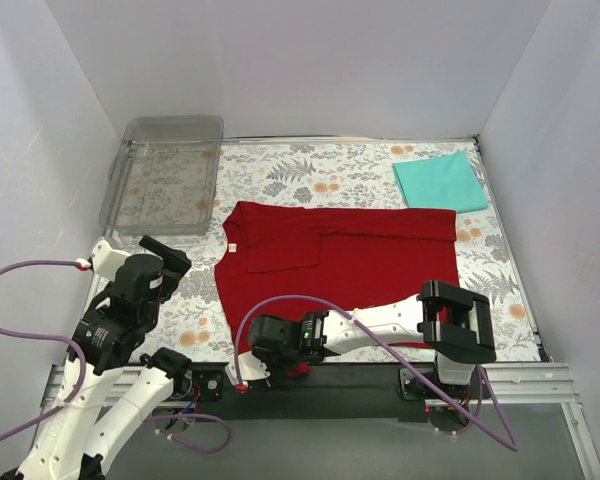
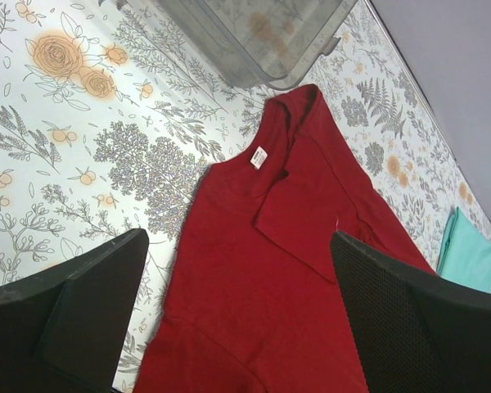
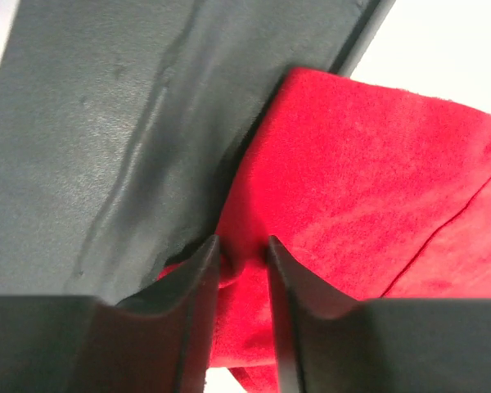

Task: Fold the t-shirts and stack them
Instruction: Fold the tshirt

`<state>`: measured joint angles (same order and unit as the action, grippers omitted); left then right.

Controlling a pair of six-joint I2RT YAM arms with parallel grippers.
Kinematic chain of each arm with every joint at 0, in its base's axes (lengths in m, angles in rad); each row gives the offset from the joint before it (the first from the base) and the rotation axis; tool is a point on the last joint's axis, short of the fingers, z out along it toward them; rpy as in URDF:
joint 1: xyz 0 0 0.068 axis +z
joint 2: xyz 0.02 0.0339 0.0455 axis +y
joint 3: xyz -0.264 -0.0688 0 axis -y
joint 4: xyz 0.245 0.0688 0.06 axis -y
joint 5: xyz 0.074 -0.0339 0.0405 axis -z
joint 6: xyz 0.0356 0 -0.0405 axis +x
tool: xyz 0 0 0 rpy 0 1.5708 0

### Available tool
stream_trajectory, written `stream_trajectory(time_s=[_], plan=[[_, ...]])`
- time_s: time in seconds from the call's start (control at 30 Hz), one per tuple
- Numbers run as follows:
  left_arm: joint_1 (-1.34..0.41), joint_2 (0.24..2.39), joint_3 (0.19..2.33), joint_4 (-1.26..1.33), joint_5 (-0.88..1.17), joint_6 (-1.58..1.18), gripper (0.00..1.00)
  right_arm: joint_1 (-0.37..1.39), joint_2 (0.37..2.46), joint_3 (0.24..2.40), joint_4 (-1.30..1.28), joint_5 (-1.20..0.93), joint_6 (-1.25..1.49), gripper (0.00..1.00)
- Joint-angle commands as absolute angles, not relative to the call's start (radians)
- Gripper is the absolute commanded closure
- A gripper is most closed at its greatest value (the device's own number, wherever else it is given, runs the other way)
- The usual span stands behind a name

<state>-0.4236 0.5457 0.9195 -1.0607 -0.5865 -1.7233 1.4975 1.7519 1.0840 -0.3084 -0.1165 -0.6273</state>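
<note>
The dark red t-shirt [image 1: 340, 260] lies spread on the floral mat, collar to the left, with one sleeve folded in. It also shows in the left wrist view [image 2: 262, 270] and the right wrist view [image 3: 368, 172]. The teal t-shirt [image 1: 440, 182] lies folded at the back right, and its edge shows in the left wrist view [image 2: 470, 254]. My left gripper [image 1: 165, 255] hovers left of the red shirt, its jaws [image 2: 237, 303] wide open and empty. My right gripper [image 1: 285, 362] is at the table's front edge, its jaws [image 3: 243, 262] shut on a fold of the red shirt's near sleeve.
A clear plastic tray [image 1: 165, 170] stands at the back left, also in the left wrist view [image 2: 262, 41]. The floral mat [image 1: 310, 175] covers the table. White walls enclose three sides. A black strip [image 1: 360, 380] runs along the front edge.
</note>
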Motion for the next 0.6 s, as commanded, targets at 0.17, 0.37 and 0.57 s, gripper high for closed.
stream_trajectory(time_s=[0.17, 0.37, 0.57], plan=[[-0.425, 0.463, 0.881, -0.928, -0.482, -1.547, 0.15, 1.471, 1.698, 1.129, -0.301, -0.127, -0.604, 0.95], [-0.425, 0.405, 0.828, -0.740, -0.236, -1.356, 0.14, 1.241, 1.644, 1.181, -0.360, -0.371, -0.587, 0.99], [-0.426, 0.431, 0.788, -0.673, -0.140, -1.331, 0.13, 1.034, 1.673, 1.183, -0.362, -0.627, -0.528, 0.96]])
